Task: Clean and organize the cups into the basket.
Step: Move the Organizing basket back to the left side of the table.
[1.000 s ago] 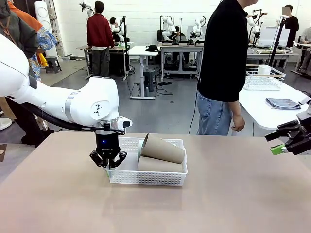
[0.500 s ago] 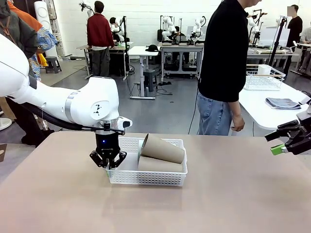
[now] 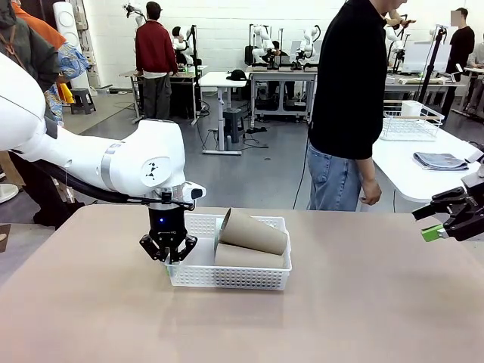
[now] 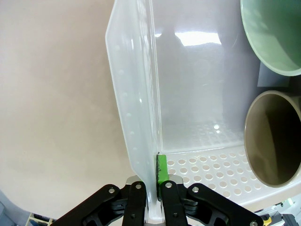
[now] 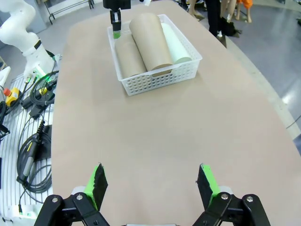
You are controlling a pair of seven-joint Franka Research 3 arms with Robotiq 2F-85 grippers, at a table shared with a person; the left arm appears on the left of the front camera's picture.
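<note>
basket (image 3: 231, 276): holds three cups (image 3: 253, 231) lying lengthwise, open mouths toward its left end. left gripper (image 3: 168, 259): clamped on that end wall. right gripper (image 3: 442, 227): spread wide, empty, well right of basket.

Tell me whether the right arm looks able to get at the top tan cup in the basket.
Probably yes. The right gripper is open, with bare table between it and the basket; the top tan cup lies uncovered. The left gripper grips the far end wall.
</note>
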